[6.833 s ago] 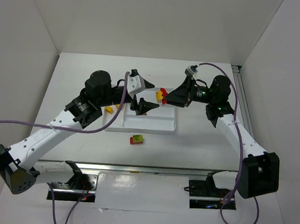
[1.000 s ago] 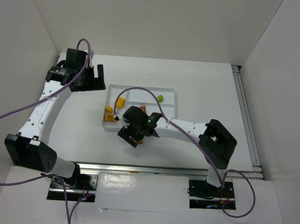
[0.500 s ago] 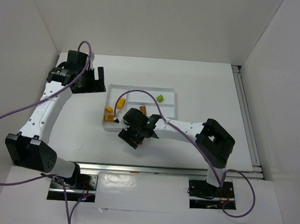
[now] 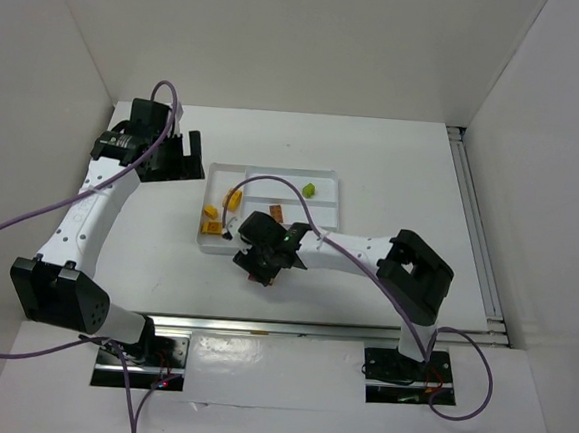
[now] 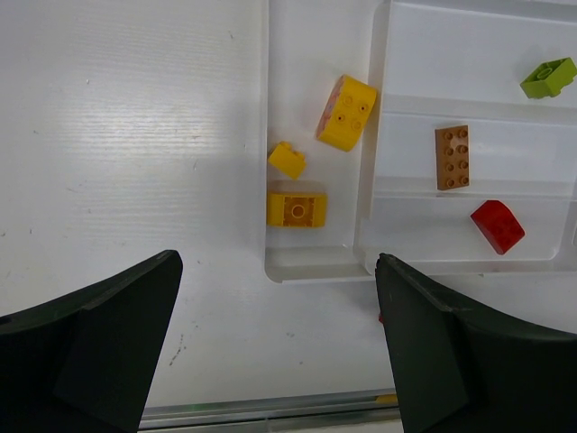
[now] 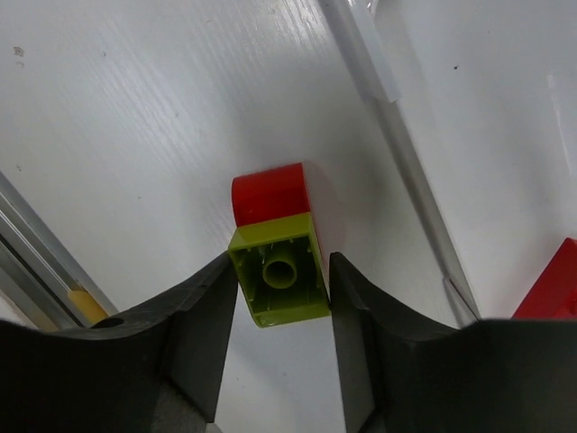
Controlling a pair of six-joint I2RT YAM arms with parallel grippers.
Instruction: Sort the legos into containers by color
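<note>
Both hands have quit the tray's far side: L hand [image 4: 186,158] is now out far-left, fingers wide open, and R hand [image 6: 279,266] has dropped to the near edge, creeping a bit trayward in the last half-sec. R hand is clamped on the flat sides of the green brick [image 6: 278,287] of a red/green pair [image 6: 273,239], on or just off the bench [image 5: 135,135], just outside the tray [image 5: 315,269]. Pair prob. light, hard, slick & stud-locked: squeeze the flat faces square, avoid red's curved top, expect to split it.
</note>
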